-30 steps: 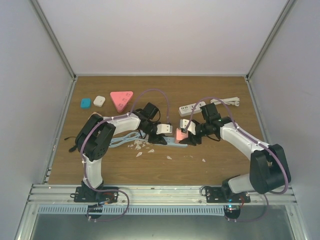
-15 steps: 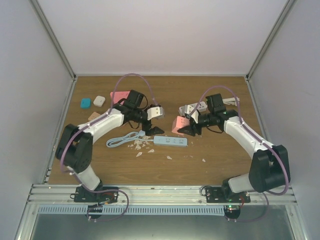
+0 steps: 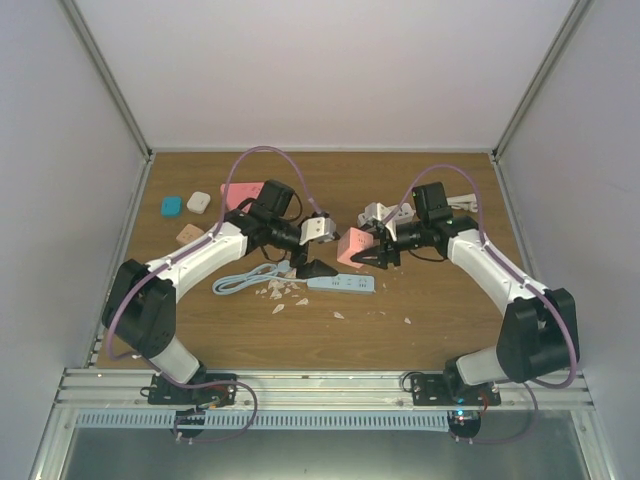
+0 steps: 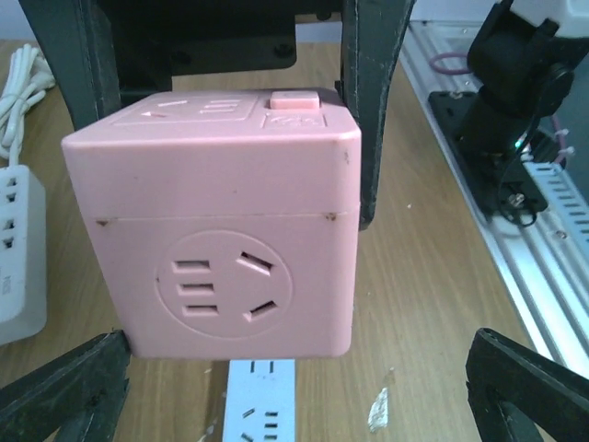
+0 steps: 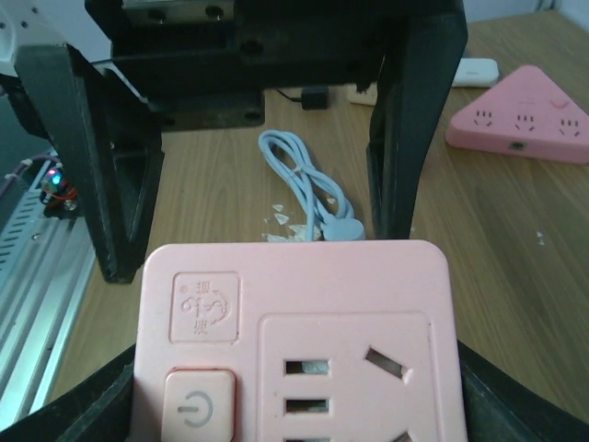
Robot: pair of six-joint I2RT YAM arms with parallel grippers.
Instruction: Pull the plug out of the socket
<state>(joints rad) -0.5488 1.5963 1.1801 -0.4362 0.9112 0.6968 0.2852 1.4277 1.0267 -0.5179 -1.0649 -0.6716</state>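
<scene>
- While the wooden table [image 3: 440, 320] lies below, the right gripper [image 3: 375, 252] clamps the pink cube socket [image 3: 351, 247] in the air.
- Left gripper [image 3: 322, 250] faces the socket, its 2 fingers spread wide apart.
- Blue power strip [image 3: 341, 284] lies flat on the table beneath them.

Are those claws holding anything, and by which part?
The right gripper clamps the pink cube socket by its opposite side faces; the left gripper holds nothing.

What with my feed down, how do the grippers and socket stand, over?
Right gripper shut on pink plastic cube socket, held aloft. Left gripper open, facing it. Outlets in view empty. Nothing between.
</scene>
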